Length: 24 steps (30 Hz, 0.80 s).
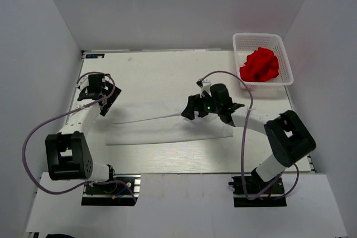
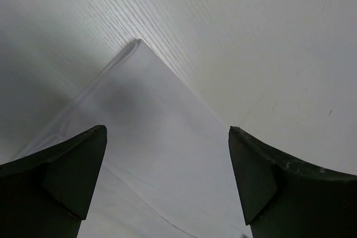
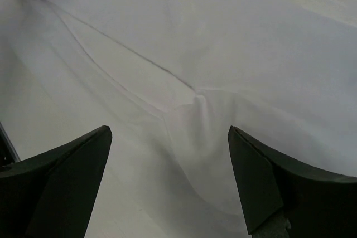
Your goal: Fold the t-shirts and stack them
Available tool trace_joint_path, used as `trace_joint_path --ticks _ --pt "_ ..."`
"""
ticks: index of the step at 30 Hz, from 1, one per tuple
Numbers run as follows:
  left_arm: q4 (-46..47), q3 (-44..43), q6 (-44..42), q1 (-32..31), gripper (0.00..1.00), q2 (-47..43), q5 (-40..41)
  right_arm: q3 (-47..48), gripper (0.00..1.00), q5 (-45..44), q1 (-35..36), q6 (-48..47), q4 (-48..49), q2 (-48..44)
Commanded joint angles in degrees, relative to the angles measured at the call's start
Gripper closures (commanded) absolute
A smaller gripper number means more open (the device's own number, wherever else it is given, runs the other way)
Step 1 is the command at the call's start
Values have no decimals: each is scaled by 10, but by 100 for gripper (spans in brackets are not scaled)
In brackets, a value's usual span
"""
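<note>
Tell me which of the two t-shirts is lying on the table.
The white t-shirt, spread flat on the table. The red t-shirt sits bunched up in the mesh basket at the far right corner.

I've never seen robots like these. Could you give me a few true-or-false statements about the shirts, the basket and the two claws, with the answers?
1. The red shirt lies in the basket. True.
2. The white shirt is in the basket too. False: it lies on the table.
3. The left gripper is open. True.
4. The right gripper grips the white shirt. False: its jaws stand open over the cloth, holding nothing.
5. The red shirt is neatly folded. False: it is crumpled.
</note>
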<state>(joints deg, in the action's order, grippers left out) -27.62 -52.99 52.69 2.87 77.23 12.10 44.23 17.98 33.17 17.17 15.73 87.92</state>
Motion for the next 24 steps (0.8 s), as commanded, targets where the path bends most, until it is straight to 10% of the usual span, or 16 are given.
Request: trace_joint_path --ticks 1,24 --pt "45 -12 -61 -5 0 46 -84 32 10 70 17 5 55 55" --pt "55 -33 -92 -10 0 123 -102 25 10 -22 60 -33 -77 -24"
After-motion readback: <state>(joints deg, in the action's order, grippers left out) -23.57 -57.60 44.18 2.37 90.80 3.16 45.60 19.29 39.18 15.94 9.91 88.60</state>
